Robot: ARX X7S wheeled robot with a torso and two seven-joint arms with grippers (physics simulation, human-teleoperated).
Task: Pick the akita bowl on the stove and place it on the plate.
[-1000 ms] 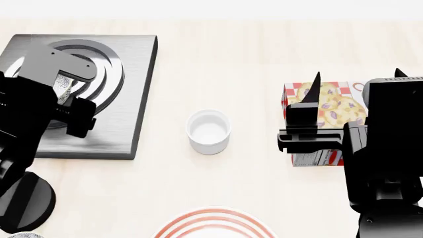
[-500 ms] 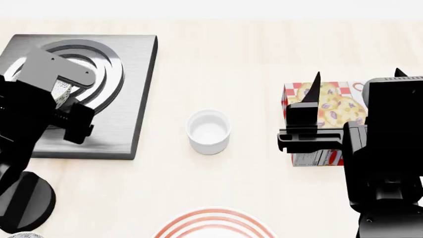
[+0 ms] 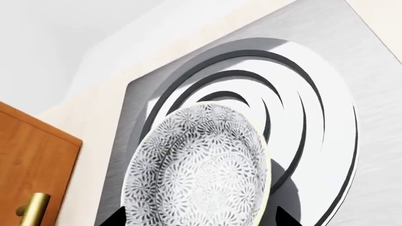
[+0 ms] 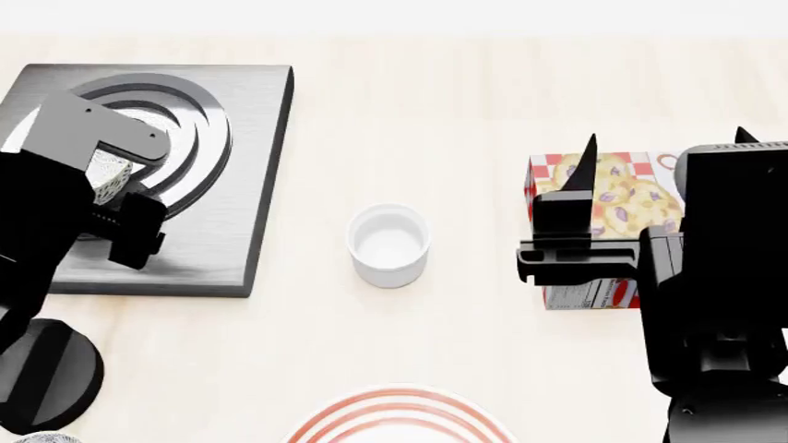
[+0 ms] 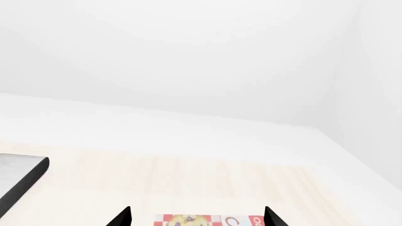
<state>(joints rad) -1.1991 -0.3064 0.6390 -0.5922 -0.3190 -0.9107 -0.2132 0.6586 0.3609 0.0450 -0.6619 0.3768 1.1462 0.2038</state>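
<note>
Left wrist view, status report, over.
Left tool open, straddling the speckled black-and-white bowl on the dark-grey stove slab. Right tool open, idle. Nothing blocking.

The akita bowl (image 3: 201, 169) is white with a dense black-grey leaf speckle, and it sits over the stove (image 3: 370, 141), a brushed dark-grey slab with black and pale concentric rings. At the head view's lower edge the plate (image 4: 400, 417) is white with thin red rings; mid-frame the cup (image 4: 389, 245) is plain white on a pale wood-grain table (image 4: 407, 120). At right the box (image 4: 615, 208) shows red-and-white checks with yellow cookies, and both arms are black.
</note>
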